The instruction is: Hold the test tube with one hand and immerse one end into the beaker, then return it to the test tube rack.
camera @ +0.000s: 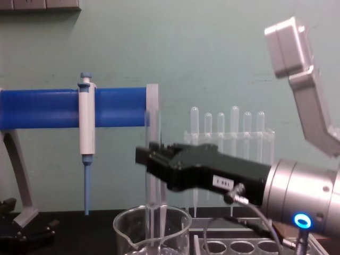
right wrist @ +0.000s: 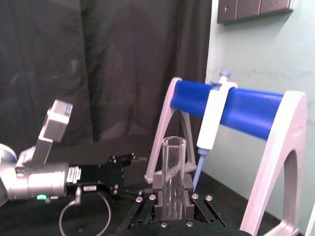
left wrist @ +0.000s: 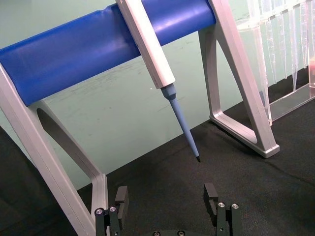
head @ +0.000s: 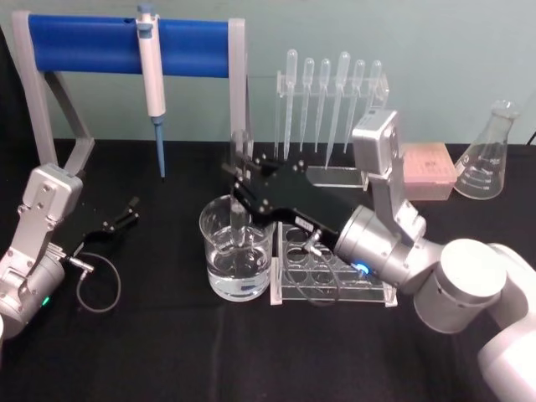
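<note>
- Nearest the lens, at the lower right of the head view, the right arm's silver cylindrical wrist [head: 373,240] leads up and left to the black right gripper [head: 242,182] at the frame's centre.
- Its two blocky jaws are clamped on the long clear glass test tube [head: 240,146], partway along its length, with the open rim above them.
- That test tube stands upright, and its rounded lower end is inside the wide clear glass beaker [head: 213,260], below the rim. I cannot tell whether it touches the clear liquid in the beaker.
- The beaker stands on the black counter [head: 167,352], just left of centre. It is just beside the clear plastic test tube rack [head: 368,295] with round holes, which lies to its right beneath the right arm.
- At the left edge, the black left gripper [head: 127,211] sits low over the counter, well apart from the beaker, with its fingers spread apart.
- Along the top, a white-and-blue pipettor [head: 152,75] hangs from a blue bar stand [head: 84,43]. Thin plastic pipettes [head: 331,92] stand at upper centre, and a clear conical flask [head: 487,159] stands at the right.
</note>
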